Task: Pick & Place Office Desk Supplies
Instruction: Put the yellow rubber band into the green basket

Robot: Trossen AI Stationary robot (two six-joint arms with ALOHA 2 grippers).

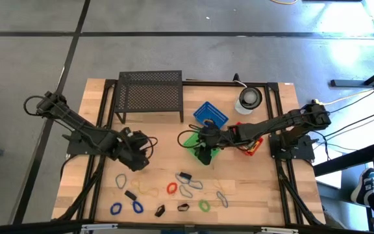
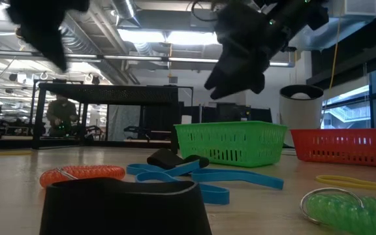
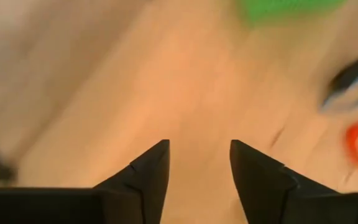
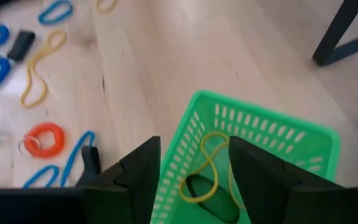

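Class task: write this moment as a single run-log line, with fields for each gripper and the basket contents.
right gripper: open, empty, above green plastic mesh basket | basket: thin yellow rubber band inside | left gripper: open, empty, over bare wooden table

A mesh rack [image 1: 150, 96] stands at the table's [image 1: 102, 195] back edge. Right of it sit three baskets [image 1: 211, 114], one [image 4: 260, 140] holding a rubber band [image 4: 207, 163] and what may be a clip. Loose loops [image 1: 120, 181] and clips [image 1: 130, 195] lie scattered along the front.

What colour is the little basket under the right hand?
Green. The basket shows best in the right wrist view, with a yellow loop inside.
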